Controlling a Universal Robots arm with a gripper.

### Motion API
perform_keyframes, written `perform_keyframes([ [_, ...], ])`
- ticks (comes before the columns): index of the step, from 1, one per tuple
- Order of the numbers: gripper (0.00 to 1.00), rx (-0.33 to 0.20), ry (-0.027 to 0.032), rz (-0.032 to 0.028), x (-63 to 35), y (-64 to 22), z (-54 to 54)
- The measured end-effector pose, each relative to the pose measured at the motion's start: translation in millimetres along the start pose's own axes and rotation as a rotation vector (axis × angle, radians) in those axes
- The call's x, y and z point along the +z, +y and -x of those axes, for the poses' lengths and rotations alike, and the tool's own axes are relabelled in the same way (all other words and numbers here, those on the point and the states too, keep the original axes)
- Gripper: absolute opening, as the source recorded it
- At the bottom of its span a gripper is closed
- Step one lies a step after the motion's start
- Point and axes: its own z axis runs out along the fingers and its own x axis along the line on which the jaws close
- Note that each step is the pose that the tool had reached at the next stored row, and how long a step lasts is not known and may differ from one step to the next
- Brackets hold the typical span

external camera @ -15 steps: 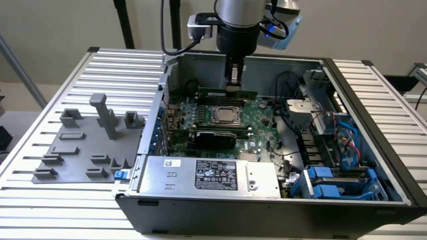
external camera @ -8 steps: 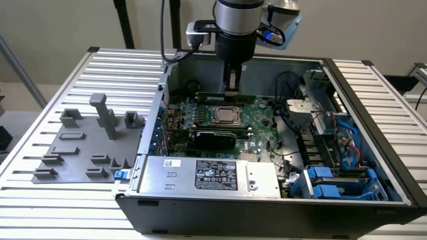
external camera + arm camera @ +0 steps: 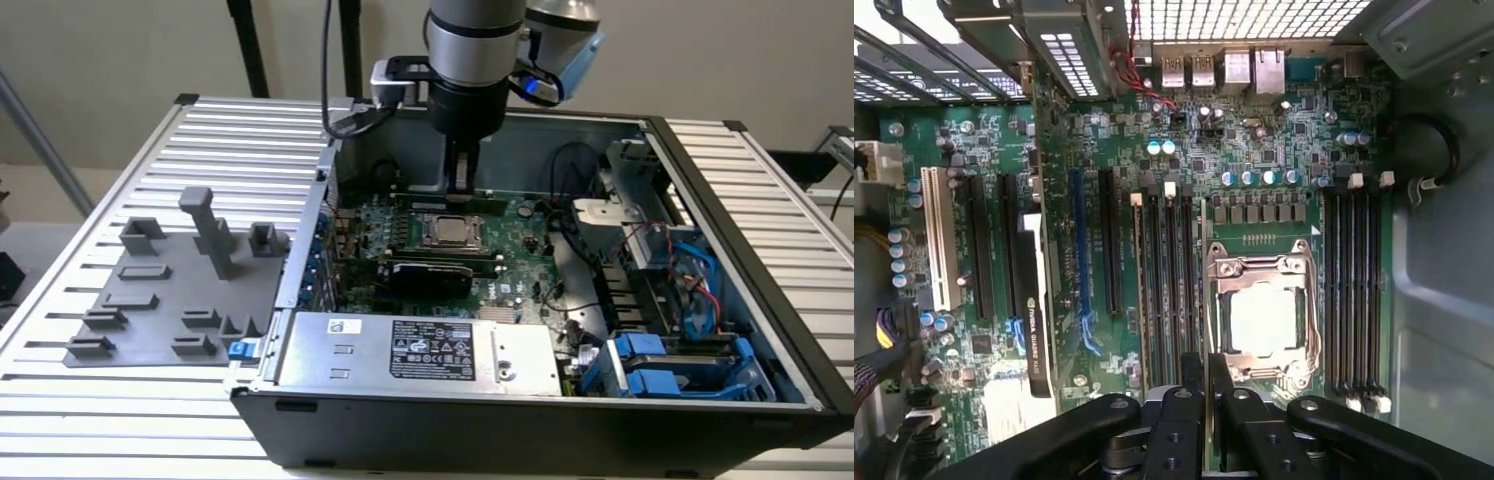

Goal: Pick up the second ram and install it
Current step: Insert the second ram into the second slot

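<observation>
The slatted table (image 3: 240, 130) carries an open computer case (image 3: 747, 250) and, on the exterior view's left, a grey tray (image 3: 147, 310). The arm (image 3: 474, 50) reaches down into the case over the motherboard (image 3: 514, 250). Its hand (image 3: 463, 185) is clenched on the second ram (image 3: 424, 197), a thin green stick held above the board between the CPU socket (image 3: 454, 232) and the slots on the graphics card's side.

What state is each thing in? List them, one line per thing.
Black computer case: lying flat, side panel off.
Silver processor socket: frame closed, no cooler fitted.
Black graphics card: seated in its slot.
Blue expansion slot: unoccupied.
Black arm gripper: inside the case, above the green motherboard.
</observation>
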Motion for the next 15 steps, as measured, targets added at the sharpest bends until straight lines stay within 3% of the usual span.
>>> perform_keyframes([
  [15, 0.14, 0.0, -0.0001, -0.0014, 27.1, 1.3, -1.8],
])
